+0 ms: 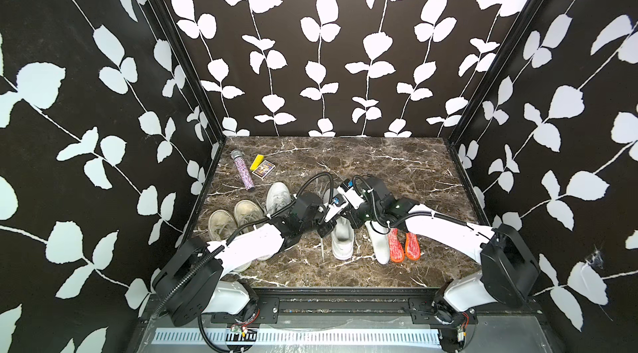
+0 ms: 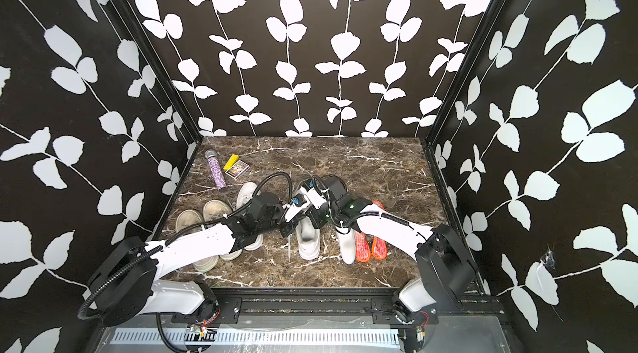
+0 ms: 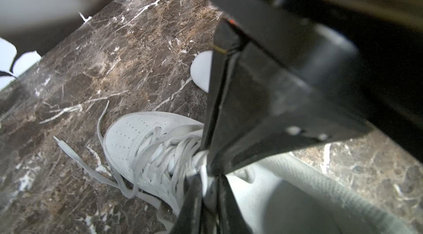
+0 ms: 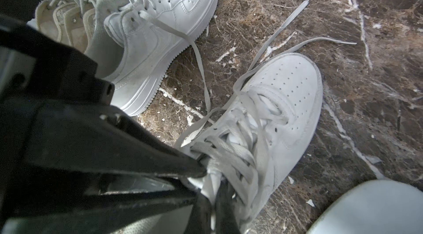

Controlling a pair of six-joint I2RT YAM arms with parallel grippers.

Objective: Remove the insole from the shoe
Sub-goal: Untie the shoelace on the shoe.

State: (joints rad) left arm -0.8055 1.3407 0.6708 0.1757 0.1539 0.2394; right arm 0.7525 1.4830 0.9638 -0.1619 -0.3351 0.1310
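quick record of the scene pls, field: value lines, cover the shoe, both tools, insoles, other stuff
surface: marble table
target: white sneaker, upright, laces loose
left tool: shut on the sneaker's tongue area
right tool: shut on the same tongue area
loose insoles: white insole and two orange insoles, flat beside the sneaker
other shoes: second sneaker, beige pair
clutter: glitter tube, far corner

No writing could be read anywhere; the small printed box [image 1: 263, 169] bore a colourful design too small and blurred to decipher, and the white shoe [image 4: 286, 97] showed no legible brand mark
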